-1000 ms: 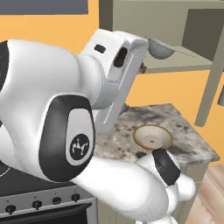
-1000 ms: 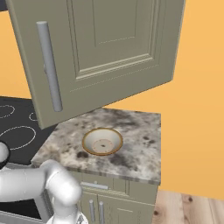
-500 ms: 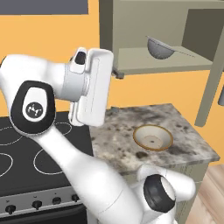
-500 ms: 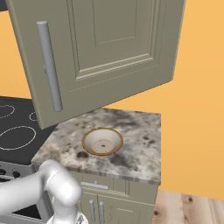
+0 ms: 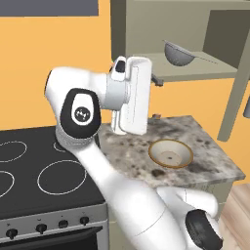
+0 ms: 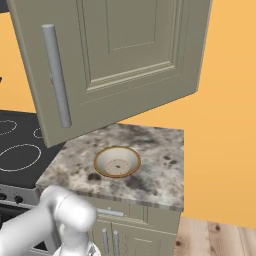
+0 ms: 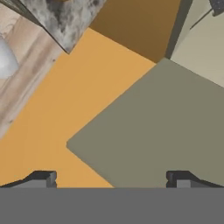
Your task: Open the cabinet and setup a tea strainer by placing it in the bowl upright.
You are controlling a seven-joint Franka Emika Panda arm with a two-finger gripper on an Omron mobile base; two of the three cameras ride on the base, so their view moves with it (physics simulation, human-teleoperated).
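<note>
Over the last second I've swung the arm back toward the cabinet (image 5: 161,29), and its door (image 6: 125,60) now hangs wide open, so the opening step looks done. My fingers (image 7: 109,179) are spread apart with nothing between them, the hand sitting left of the shelf, while the tea strainer (image 5: 178,52) rests on that shelf with its handle pointing right. The bowl (image 5: 170,153) waits on the counter (image 5: 215,161) below, so I judge reaching in for the strainer comes next
</note>
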